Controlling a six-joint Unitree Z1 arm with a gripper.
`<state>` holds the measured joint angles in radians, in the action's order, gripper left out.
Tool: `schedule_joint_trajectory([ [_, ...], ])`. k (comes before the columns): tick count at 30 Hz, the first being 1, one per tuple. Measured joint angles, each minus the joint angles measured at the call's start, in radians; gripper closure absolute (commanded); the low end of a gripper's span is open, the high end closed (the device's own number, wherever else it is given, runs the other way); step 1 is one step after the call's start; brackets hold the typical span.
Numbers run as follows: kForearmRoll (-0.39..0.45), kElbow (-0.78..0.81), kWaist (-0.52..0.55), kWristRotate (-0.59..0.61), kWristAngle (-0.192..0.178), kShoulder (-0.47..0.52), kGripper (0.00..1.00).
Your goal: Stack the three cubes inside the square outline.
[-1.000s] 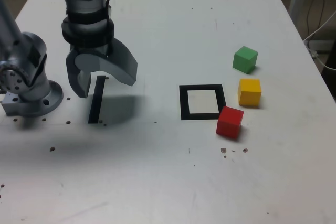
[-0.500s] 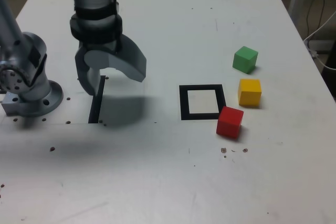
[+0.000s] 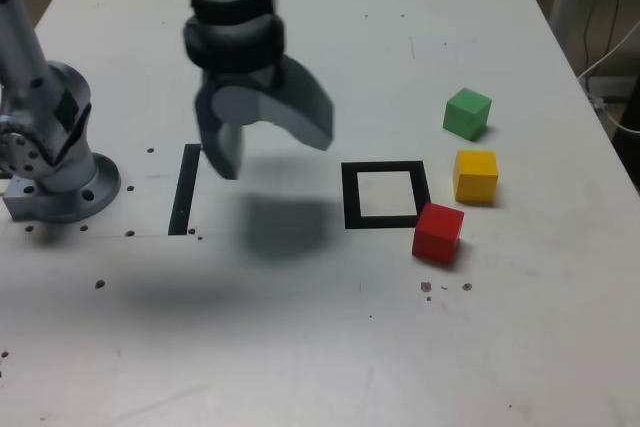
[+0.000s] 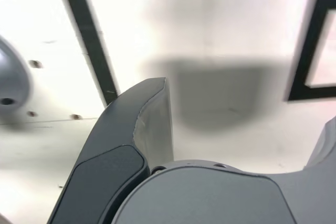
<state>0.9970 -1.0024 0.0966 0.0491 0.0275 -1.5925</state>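
Three cubes rest on the white table at the exterior view's right: green (image 3: 467,113) farthest back, yellow (image 3: 475,175) in front of it, red (image 3: 437,232) nearest. The red cube touches the front right corner of the black square outline (image 3: 350,195), whose white centre is bare. My gripper (image 3: 265,147) hangs above the table to the left of the outline, open, with nothing between its fingers. In the wrist view one finger (image 4: 152,124) shows, and part of the square outline (image 4: 310,40) appears at the picture's edge; no cube shows there.
A straight black tape strip (image 3: 185,190) lies left of the gripper, also seen as the strip (image 4: 86,30) in the wrist view. The arm's grey base (image 3: 60,162) stands at the table's left edge. Cables hang beyond the table's right side.
The gripper has travelled from above the tape strip toward the exterior view's right, closer to the square outline. Its jaws stayed open. The cubes have not moved.
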Motion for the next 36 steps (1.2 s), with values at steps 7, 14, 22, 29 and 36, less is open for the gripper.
schedule_joint_trajectory([
  [7,0.003,-0.142,0.087,-0.015,-0.027,-0.071,0.01],
  [14,0.067,-0.314,0.139,-0.111,-0.041,-0.208,0.01],
  [22,0.146,-0.468,0.168,-0.190,-0.058,-0.338,0.03],
  [29,0.160,-0.517,0.169,-0.213,-0.074,-0.396,0.04],
  [36,0.162,-0.582,0.172,-0.219,-0.078,-0.470,0.05],
])
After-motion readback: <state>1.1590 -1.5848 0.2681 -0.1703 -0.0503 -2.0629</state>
